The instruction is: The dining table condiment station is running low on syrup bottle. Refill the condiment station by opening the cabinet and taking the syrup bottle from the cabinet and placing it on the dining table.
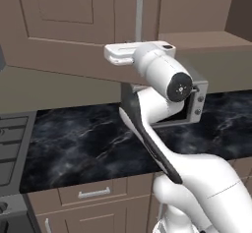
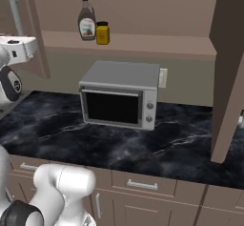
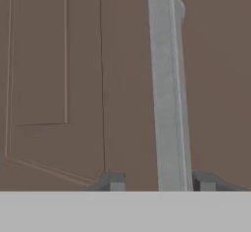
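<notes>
Syrup bottle point(image 2: 86, 24): upright on the open cabinet point(image 2: 143, 10) shelf, touching or just beside a yellow jar point(image 2: 102, 33) on its right. Below: microwave point(image 2: 121, 95) on black marble worktop point(image 2: 143, 148). Tool point(image 3: 162, 181): at the cabinet door's silver handle point(image 3: 166, 89), fingers either side of the bar; contact cannot be told.

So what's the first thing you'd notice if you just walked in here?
Probably the big white robot arm reaching up to the silver handle of a brown wall cabinet. Next, the grey microwave on the black marble counter. Above it, a dark syrup bottle stands beside a yellow jar on the open shelf.
</notes>
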